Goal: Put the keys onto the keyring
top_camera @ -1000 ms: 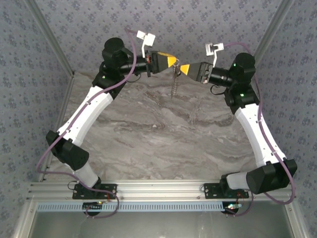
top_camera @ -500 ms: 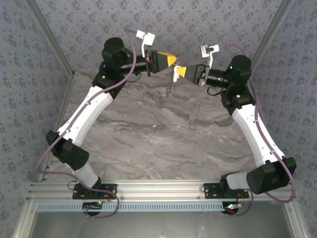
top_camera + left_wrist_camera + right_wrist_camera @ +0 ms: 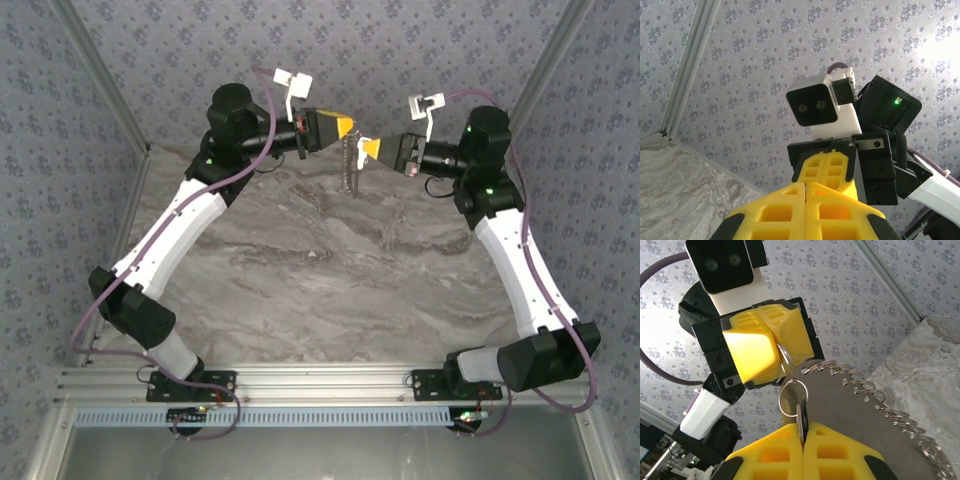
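Over the far edge of the table [image 3: 300, 250], left gripper [image 3: 345, 125] and right gripper [image 3: 368, 148] meet tip to tip, the keyring [image 3: 348, 168] hanging between them, the key [image 3: 801, 421] in the right one.

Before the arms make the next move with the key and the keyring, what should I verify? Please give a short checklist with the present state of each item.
1. Left end effector shut on the keyring: ok.
2. Right end effector shut on the key: ok.
3. Key's round end close to the keyring wire: ok.
4. Key already threaded on the keyring: cannot tell.
5. Keyring hangs free of the table: ok.
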`<act>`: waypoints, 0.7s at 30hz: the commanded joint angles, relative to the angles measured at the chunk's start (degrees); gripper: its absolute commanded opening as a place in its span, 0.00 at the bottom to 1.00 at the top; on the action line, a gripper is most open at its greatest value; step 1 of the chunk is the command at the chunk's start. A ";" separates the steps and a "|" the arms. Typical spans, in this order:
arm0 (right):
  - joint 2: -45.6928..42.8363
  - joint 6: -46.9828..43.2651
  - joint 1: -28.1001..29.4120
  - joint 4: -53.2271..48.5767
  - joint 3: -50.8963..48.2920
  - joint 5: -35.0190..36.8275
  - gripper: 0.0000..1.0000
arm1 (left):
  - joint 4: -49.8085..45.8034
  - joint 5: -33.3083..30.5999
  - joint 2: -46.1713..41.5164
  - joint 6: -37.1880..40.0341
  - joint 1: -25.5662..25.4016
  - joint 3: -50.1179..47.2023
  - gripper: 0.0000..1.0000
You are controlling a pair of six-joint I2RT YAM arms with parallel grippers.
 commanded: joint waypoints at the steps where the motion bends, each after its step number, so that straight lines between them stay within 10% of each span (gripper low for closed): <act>1: -0.95 -3.94 0.48 -5.79 1.64 1.04 0.00 | 5.35 -1.88 -3.77 1.12 0.08 0.36 0.00; 21: 4.04 0.20 6.84 0.36 4.69 3.63 0.00 | 6.89 -1.94 -4.80 -0.02 -0.64 -1.62 0.00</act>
